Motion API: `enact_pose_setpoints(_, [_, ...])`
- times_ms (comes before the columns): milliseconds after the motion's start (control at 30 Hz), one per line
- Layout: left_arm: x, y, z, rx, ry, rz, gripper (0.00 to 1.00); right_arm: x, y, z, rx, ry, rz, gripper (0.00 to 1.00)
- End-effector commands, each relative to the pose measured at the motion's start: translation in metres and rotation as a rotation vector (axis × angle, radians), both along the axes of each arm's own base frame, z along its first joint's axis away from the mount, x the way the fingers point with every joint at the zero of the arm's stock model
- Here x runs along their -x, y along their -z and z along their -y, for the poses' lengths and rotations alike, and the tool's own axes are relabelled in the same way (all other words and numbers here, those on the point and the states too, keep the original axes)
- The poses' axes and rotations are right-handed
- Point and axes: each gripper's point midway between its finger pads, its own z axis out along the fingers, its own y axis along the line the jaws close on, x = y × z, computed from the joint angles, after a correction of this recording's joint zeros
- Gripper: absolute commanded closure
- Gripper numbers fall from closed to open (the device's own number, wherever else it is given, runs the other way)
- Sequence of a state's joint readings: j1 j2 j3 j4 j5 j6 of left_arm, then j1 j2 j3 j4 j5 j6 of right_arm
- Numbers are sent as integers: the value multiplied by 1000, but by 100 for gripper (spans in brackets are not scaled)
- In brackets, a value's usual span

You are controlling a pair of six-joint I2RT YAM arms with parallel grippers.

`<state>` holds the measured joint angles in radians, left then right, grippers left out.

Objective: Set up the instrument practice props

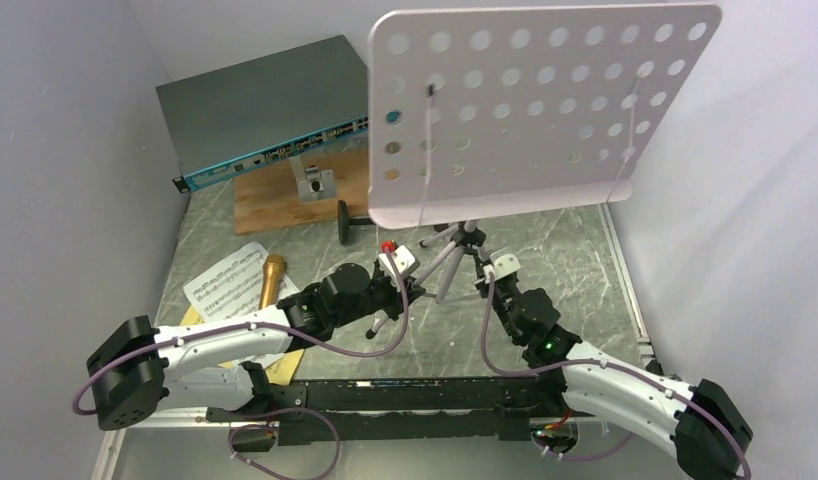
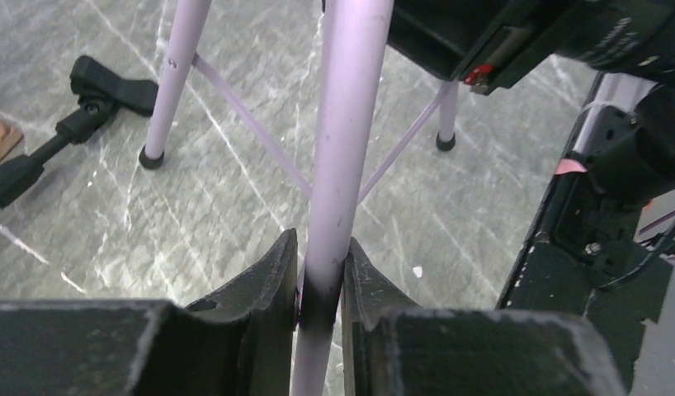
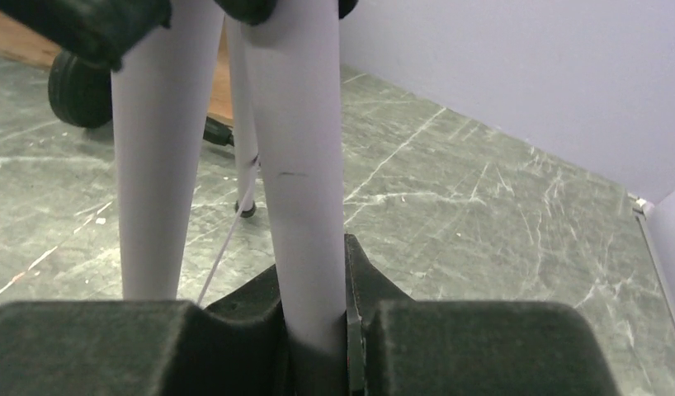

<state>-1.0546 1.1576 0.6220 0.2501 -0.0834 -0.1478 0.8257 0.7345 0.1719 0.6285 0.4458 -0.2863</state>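
Observation:
The music stand's pale lilac perforated desk (image 1: 545, 110) stands high over its tripod legs (image 1: 450, 262) at mid-table. My left gripper (image 1: 415, 290) is shut on one lilac leg (image 2: 346, 148), which the left wrist view shows pinched between both fingers (image 2: 322, 276). My right gripper (image 1: 483, 283) is shut on another leg (image 3: 305, 165), high on the tube. The music sheets (image 1: 217, 287) lie at the left with the gold microphone (image 1: 272, 280) on them. The black mic stand (image 1: 345, 222) sits behind the tripod, its clip (image 2: 111, 89) on the table.
A grey network switch with a blue front (image 1: 265, 110) lies at the back left. In front of it is a wooden board (image 1: 270, 200) carrying a metal block (image 1: 313, 182). White walls close in on both sides. A rail (image 1: 625, 290) edges the table's right.

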Motion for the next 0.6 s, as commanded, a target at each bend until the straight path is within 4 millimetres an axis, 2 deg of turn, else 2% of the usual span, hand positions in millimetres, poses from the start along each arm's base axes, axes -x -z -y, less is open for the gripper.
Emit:
enact_pose_setpoints(0, [-42, 50, -101, -235, -376, -52, 100, -9, 22, 109, -114, 530, -68, 100])
enact_pose_setpoints(67, [-39, 57, -101, -236, -364, -68, 100, -8, 27, 98, -103, 471, -86, 100])
enact_pose_setpoints(200, [-28, 86, -100, -241, -337, -133, 100, -4, 16, 71, -59, 369, -51, 100])
enact_pose_setpoints(300, [-22, 96, -96, -224, -320, -170, 100, -2, 22, 53, 12, 327, -56, 100])
enact_pose_setpoints(433, [-23, 85, -92, -189, -322, -179, 100, 1, 26, 46, 42, 314, -60, 100])
enact_pose_setpoints(567, [-21, 65, -77, -137, -274, -184, 98, 1, 27, 42, 44, 289, -63, 100])
